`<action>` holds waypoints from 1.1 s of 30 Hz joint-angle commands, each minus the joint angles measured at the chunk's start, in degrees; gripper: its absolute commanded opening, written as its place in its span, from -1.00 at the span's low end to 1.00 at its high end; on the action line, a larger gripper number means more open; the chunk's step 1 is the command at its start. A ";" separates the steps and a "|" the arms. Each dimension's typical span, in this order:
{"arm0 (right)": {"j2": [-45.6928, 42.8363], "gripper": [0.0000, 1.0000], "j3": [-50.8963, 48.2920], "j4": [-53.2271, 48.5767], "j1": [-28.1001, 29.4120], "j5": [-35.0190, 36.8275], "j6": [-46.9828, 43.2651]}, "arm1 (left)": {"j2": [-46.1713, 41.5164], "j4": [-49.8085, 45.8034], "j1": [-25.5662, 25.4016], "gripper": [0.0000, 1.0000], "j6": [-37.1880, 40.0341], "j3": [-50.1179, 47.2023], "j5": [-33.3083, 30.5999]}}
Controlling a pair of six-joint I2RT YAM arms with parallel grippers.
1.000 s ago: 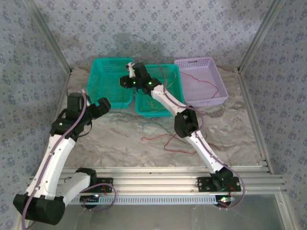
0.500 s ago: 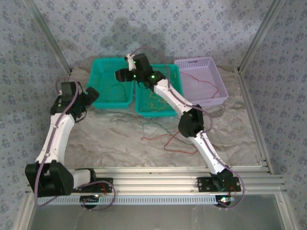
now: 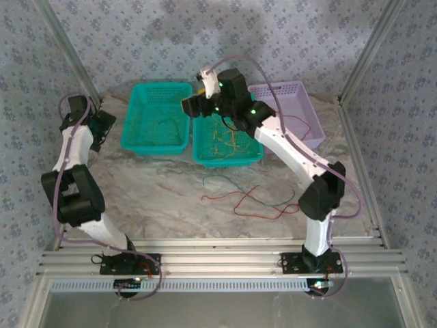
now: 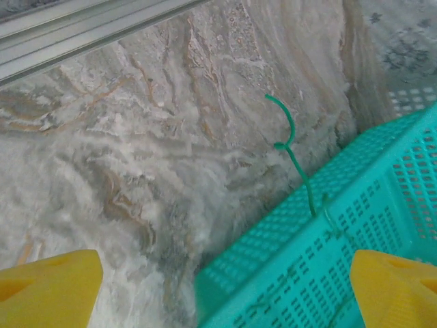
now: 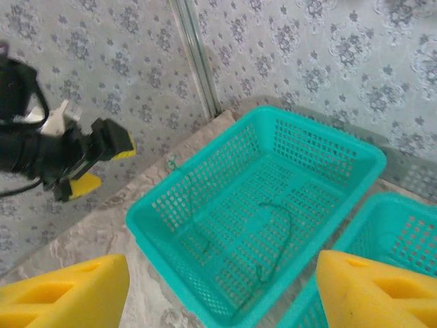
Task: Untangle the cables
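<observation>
Sorting looks partway: one green cable (image 4: 298, 176) hangs over the left teal basket (image 4: 382, 205) rim, and red and green cables (image 3: 246, 199) lie crossed on the table (image 3: 150, 191). Left gripper (image 4: 222, 287) and right gripper (image 5: 218, 294) gape empty — next, a fine pinch on one strand.

The top camera looked down from high behind the near edge, far enough back to take in the whole table (image 3: 157, 198). The left wrist camera sat low and close, facing a corner of the left basket (image 4: 321, 273). The right wrist camera looked down from higher into that same basket, with the left gripper (image 5: 102, 165) beyond it.
</observation>
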 commanded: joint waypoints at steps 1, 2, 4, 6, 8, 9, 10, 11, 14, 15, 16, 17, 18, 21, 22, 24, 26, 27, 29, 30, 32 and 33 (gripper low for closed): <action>-7.47 0.49 -6.15 2.26 1.08 2.51 -3.49 | 5.43 -0.58 0.08 0.83 0.99 6.57 0.69; -9.28 0.49 -7.95 2.50 1.38 2.92 -3.72 | 7.34 -0.58 0.03 0.82 0.94 8.36 1.64; -13.39 0.50 -12.18 3.02 2.00 4.06 -4.24 | 11.20 -1.03 -0.15 0.80 1.25 12.74 2.64; -16.44 0.50 -15.34 3.18 2.50 4.96 -4.64 | 14.30 -1.32 -0.68 0.80 2.25 16.74 3.81; -18.84 0.51 -17.95 3.33 2.94 5.58 -4.91 | 17.12 -2.69 -1.50 0.80 3.10 20.64 3.68; -19.69 0.51 -18.95 3.07 3.14 5.72 -4.92 | 18.32 -2.97 -1.87 0.80 3.39 22.19 3.97; -20.29 0.50 -19.79 2.81 3.31 5.81 -5.08 | 19.47 -3.08 -2.10 0.80 3.34 23.47 4.34; -20.71 0.51 -20.29 2.57 3.43 6.01 -5.29 | 20.32 -2.90 -2.14 0.80 3.25 24.26 4.99; -21.47 0.51 -21.59 1.51 3.87 7.01 -6.21 | 22.76 -3.28 -2.71 0.74 2.44 26.32 6.56; -21.55 0.51 -21.80 1.29 3.91 7.26 -6.40 | 23.09 -3.44 -2.95 0.71 2.51 26.59 6.40; -21.67 0.51 -21.93 1.19 3.87 7.42 -6.62 | 23.36 -3.39 -3.16 0.69 2.52 26.53 6.50; -21.73 0.51 -22.08 1.19 3.82 7.54 -6.68 | 23.53 -3.25 -3.29 0.67 2.48 26.41 6.82; -21.75 0.51 -22.09 1.18 3.83 7.59 -6.75 | 23.63 -3.28 -3.37 0.65 2.40 26.24 7.19; -21.80 0.51 -22.09 1.26 3.86 7.27 -6.85 | 23.55 -3.28 -3.60 0.63 2.41 24.67 7.38; -21.74 0.51 -22.25 1.43 3.86 7.35 -6.85 | 23.46 -3.05 -3.56 0.63 2.36 23.88 7.06; -21.69 0.51 -22.35 1.46 3.83 7.60 -6.86 | 23.53 -2.15 -3.61 0.62 2.35 22.45 6.99; -21.68 0.51 -22.35 1.30 3.90 7.46 -6.69 | 24.27 -1.88 -3.55 0.55 2.36 22.32 7.27; -21.77 0.51 -22.35 1.15 3.91 7.51 -6.68 | 24.63 -1.64 -3.46 0.48 2.06 22.26 7.57; -21.77 0.51 -22.35 0.95 4.00 7.70 -6.59 | 25.28 -1.26 -3.46 0.38 1.72 22.52 8.07; -21.76 0.51 -22.35 0.79 4.07 7.79 -6.59 | 25.47 -1.21 -3.45 0.32 1.56 22.76 8.25; -21.76 0.51 -22.35 0.77 4.15 7.89 -6.59 | 25.66 -1.09 -3.55 0.21 1.39 23.18 8.61; -21.78 0.51 -22.43 0.82 4.22 8.08 -6.50 | 25.71 -1.12 -3.55 0.17 1.43 23.45 8.64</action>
